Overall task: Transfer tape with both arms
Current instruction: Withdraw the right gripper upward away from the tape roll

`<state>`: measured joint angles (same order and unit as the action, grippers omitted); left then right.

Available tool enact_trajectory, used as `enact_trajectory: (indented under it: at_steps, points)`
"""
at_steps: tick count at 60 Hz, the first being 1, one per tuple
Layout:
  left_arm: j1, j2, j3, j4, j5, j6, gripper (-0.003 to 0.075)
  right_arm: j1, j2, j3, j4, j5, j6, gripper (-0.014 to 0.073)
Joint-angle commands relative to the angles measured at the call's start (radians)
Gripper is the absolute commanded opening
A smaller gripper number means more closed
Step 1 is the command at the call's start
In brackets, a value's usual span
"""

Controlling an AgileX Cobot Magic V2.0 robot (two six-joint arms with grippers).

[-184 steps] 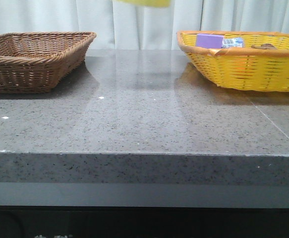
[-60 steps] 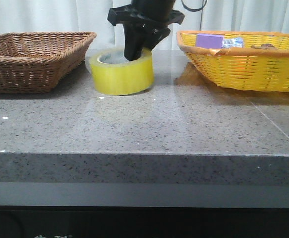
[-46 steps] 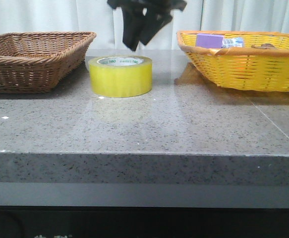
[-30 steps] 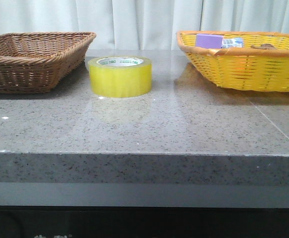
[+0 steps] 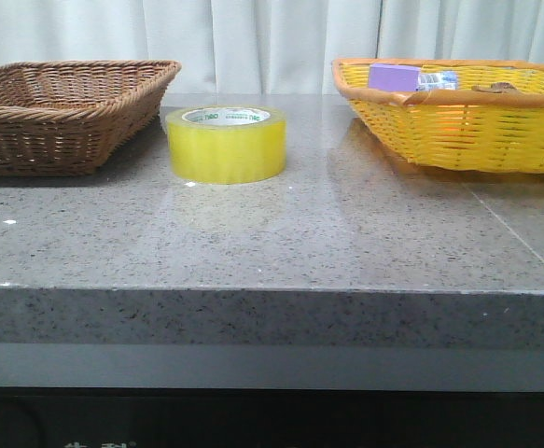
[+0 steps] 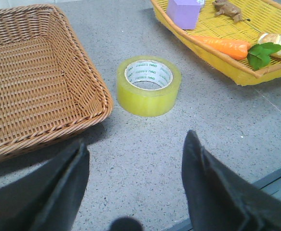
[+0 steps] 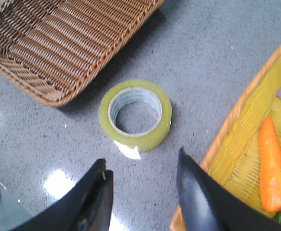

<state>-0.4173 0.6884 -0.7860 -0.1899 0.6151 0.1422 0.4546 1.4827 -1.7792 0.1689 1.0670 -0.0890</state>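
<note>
The tape (image 5: 227, 144), a yellow roll with a white core printed in green, lies flat on the grey stone table between the two baskets. No arm shows in the front view. In the left wrist view the tape (image 6: 149, 85) sits well ahead of my left gripper (image 6: 136, 147), which is open with bare table between its fingers. In the right wrist view the tape (image 7: 135, 114) lies below and ahead of my right gripper (image 7: 141, 162), also open and empty.
A brown wicker basket (image 5: 62, 112) stands at the back left. A yellow basket (image 5: 458, 117) at the back right holds a purple box (image 5: 394, 77), a carrot (image 6: 224, 45) and other small items. The table's front edge (image 5: 272, 291) runs across the front view.
One black gripper set the tape down on the table, let go and rose out of the front view. The tape has stayed put over the last half second.
</note>
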Motion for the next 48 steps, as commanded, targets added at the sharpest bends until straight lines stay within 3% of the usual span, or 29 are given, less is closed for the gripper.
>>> enact_trajectory:
  at_steps: [1, 25, 48]
  points:
    - [-0.007, 0.001, -0.035, -0.020, -0.071, 0.000, 0.0420, -0.003, -0.140, 0.134, -0.001, -0.161, 0.001, 0.0348]
    - [-0.007, 0.001, -0.035, -0.020, -0.071, 0.000, 0.0420, -0.003, -0.548, 0.631, 0.011, -0.307, 0.001, 0.0348]
    - [-0.007, 0.040, -0.037, -0.018, -0.077, 0.024, 0.0420, -0.003, -0.813, 0.848, 0.064, -0.334, 0.001, 0.0348]
